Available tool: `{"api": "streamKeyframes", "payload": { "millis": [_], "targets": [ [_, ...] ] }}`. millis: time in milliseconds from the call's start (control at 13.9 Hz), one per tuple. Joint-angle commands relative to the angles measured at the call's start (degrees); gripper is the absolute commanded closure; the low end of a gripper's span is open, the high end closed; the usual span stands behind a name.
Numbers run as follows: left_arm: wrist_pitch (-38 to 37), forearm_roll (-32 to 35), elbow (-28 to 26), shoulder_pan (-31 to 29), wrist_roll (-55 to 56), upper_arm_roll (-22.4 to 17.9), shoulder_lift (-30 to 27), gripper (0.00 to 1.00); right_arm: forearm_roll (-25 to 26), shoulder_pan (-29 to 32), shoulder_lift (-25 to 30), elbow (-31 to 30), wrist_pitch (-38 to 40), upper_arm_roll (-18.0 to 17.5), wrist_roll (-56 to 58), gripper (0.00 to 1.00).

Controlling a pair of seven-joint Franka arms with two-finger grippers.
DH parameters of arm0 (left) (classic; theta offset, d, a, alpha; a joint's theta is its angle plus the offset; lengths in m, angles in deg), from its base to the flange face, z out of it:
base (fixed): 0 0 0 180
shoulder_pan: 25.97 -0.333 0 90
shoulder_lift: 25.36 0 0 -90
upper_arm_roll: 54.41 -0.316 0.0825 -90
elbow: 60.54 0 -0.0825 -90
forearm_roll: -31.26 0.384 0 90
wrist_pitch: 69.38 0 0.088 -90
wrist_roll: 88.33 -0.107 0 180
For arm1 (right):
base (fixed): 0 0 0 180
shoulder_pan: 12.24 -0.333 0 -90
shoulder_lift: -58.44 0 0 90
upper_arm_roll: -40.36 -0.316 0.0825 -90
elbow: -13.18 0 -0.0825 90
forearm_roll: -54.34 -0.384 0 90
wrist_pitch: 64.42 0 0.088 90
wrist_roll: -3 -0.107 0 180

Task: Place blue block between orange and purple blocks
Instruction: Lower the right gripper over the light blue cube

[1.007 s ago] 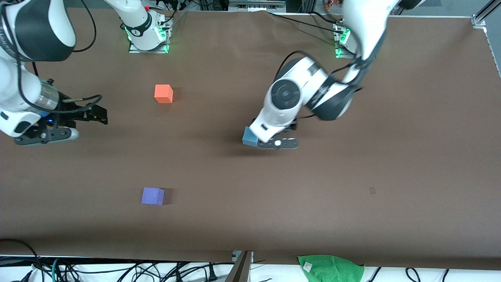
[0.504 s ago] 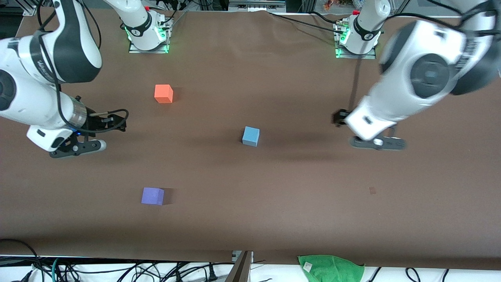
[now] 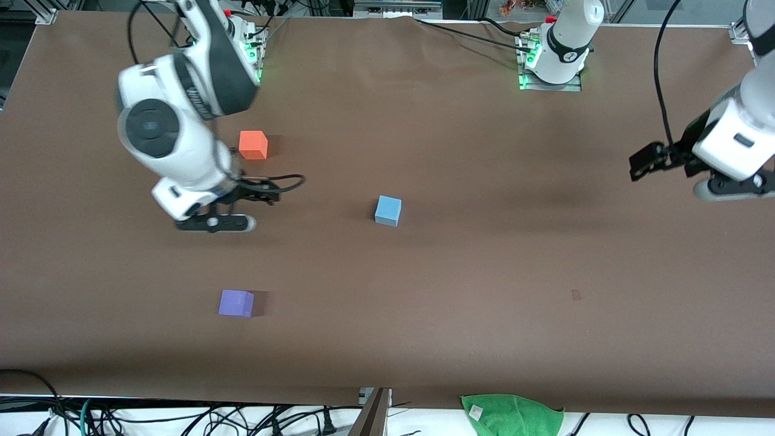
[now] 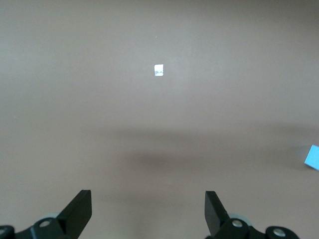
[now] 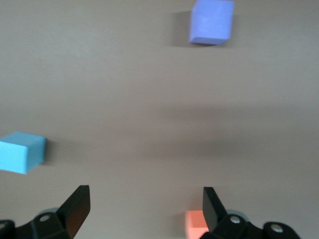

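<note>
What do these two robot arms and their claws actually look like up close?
Both arms are glossy white with rounded black joints and loose black cables. Each base glows green. The right claw and left claw each have a flat black bar with pale ends; wrist views show two dark wedge-shaped fingers.

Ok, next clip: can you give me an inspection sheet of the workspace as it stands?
Surface: brown matte table, small pale mark.
Job's things: light sky-blue matte cube mid-table; bright orange-red cube farther from the front camera than violet-purple cube; none touching.
Clutter: green cloth at table edge.
Grippers: right tool open, over the table between orange and purple cubes; left tool open, at left arm's end.
Cables: tangle below edge.
Surroundings: metal frame and equipment past the far edge, white floor below the near edge.
</note>
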Motion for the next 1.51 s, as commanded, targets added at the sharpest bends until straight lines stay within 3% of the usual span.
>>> {"api": "streamKeyframes", "payload": {
  "millis": [0, 504, 1439],
  "targets": [
    [1.37, -2.73, -8.78, 3.22, -4.28, -3.39, -6.79, 0.00, 0.10, -4.06, -2.66, 0.71, -3.96, 0.45, -9.10, 0.00],
    [1.63, -1.94, -8.43, 3.05, -4.48, -3.23, -6.44, 0.00, 0.10, -12.94, -10.92, 0.71, -16.97, 0.45, -30.12, 0.00],
    [1.46, -2.03, -8.17, 3.31, -4.74, -3.05, -6.44, 0.00, 0.19, -21.03, -21.65, 0.71, -27.44, 0.45, -40.69, 0.00]
  ]
}}
